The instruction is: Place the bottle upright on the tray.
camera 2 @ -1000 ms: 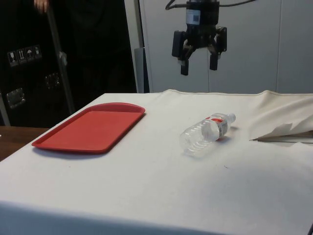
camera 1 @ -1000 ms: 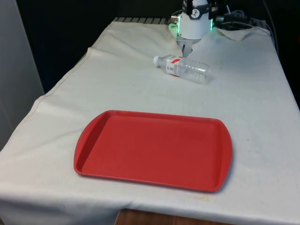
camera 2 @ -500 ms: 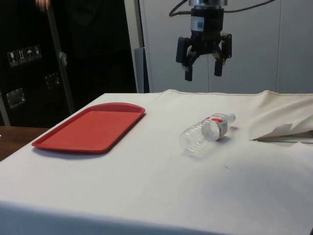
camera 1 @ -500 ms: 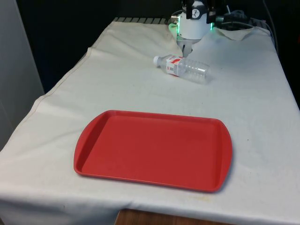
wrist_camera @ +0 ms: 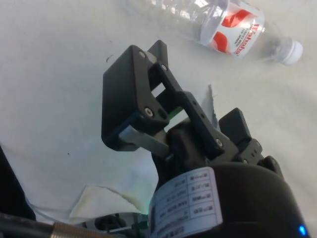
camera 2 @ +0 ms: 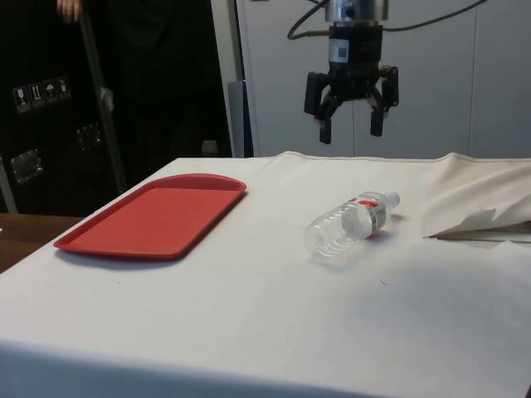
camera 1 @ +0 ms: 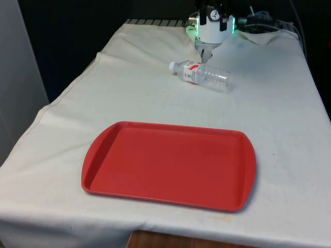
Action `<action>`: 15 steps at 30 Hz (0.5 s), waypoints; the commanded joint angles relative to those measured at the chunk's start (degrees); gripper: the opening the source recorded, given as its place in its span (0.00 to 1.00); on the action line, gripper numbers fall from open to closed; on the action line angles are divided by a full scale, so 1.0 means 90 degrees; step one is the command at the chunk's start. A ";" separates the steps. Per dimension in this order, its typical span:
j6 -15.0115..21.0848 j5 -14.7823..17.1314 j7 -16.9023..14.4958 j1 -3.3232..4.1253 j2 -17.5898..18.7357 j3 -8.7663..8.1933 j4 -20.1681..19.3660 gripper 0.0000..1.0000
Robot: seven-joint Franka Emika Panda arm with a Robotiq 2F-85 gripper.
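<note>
Nearest the front camera lies the red tray (camera 1: pixel 168 165), flat and bare on the white cloth of the worktop (camera 1: pixel 279 129), close to the near edge. In the side view the tray (camera 2: pixel 153 214) sits well apart from everything else. Farther back, the clear plastic bottle (camera 1: pixel 201 75) lies on its side on the cloth, not on the tray. It has a red and white label and a white cap, and the cap points toward the front view's left. In the side view the bottle (camera 2: pixel 350 225) rests with its cap end turned away from the tray. From my wrist I see the bottle (wrist_camera: pixel 218 22) below me. My hand (camera 2: pixel 352 130) hangs high in the air above and just behind the bottle, touching nothing, with its two fingers (camera 2: pixel 324 131) spread apart and pointing down. A loose fold of cloth (camera 2: pixel 481 222) lies beyond the bottle.
</note>
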 commanded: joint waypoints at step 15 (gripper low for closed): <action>0.0204 0.0210 -0.0045 0.0013 0.0210 -0.0388 -0.0032 1.00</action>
